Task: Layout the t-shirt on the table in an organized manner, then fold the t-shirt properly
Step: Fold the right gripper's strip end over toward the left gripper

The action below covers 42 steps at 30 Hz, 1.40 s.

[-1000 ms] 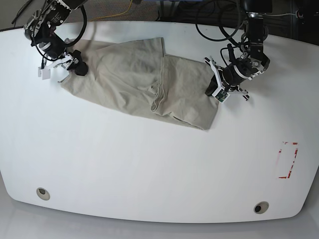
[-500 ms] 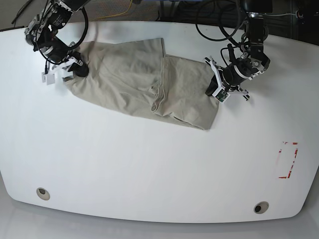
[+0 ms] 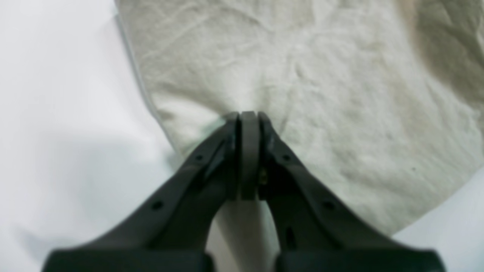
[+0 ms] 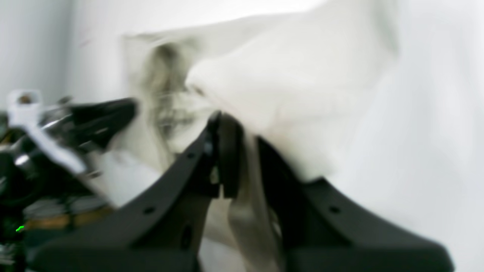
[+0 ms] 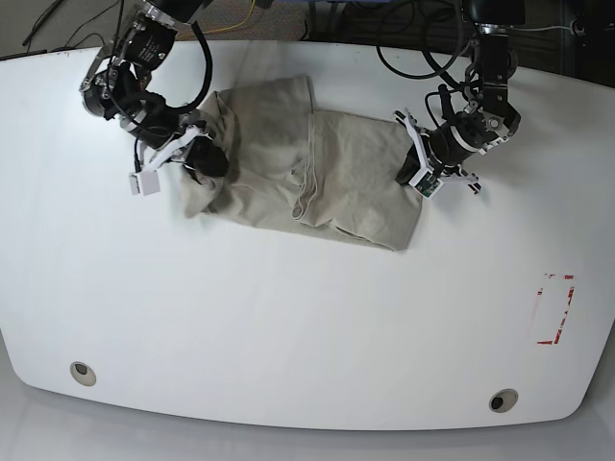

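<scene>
Both ends pinched: the left gripper [image 5: 411,176] clamps the t-shirt [image 5: 317,158] at its own edge on the white desk [image 5: 288,317], while across it the right gripper [image 5: 207,161] grips bunched cloth, lifting a fold.

T-shirt [image 5: 336,178]: wrinkled matt beige cloth. Table [image 5: 288,317]: glossy smooth white. Claws: matt black plastic.
</scene>
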{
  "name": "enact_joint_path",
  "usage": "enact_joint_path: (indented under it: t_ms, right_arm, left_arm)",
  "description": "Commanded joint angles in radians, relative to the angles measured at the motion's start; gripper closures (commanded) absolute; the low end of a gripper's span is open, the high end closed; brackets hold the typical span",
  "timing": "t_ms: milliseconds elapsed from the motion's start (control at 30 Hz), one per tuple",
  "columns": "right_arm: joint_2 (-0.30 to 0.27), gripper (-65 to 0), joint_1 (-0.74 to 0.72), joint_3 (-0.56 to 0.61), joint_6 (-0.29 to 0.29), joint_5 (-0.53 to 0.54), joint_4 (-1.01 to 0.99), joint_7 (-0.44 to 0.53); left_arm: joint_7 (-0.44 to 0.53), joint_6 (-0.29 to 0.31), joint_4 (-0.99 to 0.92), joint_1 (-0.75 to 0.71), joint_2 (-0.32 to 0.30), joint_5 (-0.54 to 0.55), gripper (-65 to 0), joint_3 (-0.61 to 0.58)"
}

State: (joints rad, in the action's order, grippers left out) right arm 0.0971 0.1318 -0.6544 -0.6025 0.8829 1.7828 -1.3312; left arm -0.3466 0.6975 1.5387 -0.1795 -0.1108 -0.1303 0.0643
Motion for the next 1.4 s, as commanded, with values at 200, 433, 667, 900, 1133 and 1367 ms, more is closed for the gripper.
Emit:
enact_joint_path:
  t_ms: [200, 433, 667, 900, 1133, 1367]
  right_arm:
    - [0.048, 0.0, -0.010, 0.127, -0.006, 0.055, 0.094, 0.019]
    - [0.054, 0.0, -0.027, 0.219, -0.007, 0.055, 0.096, 0.019]
    - [0.060, 0.0, -0.060, 0.290, -0.010, 0.054, 0.073, 0.019]
    - [0.060, 0.0, -0.096, 0.353, -0.010, 0.054, 0.015, 0.019]
    - [0.060, 0.0, -0.142, 0.391, -0.010, 0.054, -0.048, 0.020]
    - [0.060, 0.0, -0.188, 0.416, -0.007, 0.054, -0.105, 0.020]
  left_arm:
    - [-0.056, 0.001, -0.002, -0.002, -0.005, -0.039, 0.0, -0.001]
    - [-0.056, 0.001, -0.004, -0.004, -0.003, -0.041, 0.0, -0.001]
    - [-0.056, 0.001, -0.004, -0.004, -0.003, -0.041, 0.0, -0.001]
    - [-0.056, 0.001, -0.002, -0.004, -0.003, -0.041, 0.0, -0.001]
    - [-0.056, 0.001, -0.002, -0.007, -0.003, -0.041, 0.0, -0.001]
    - [-0.056, 0.001, -0.002, -0.008, -0.002, -0.041, 0.0, -0.001]
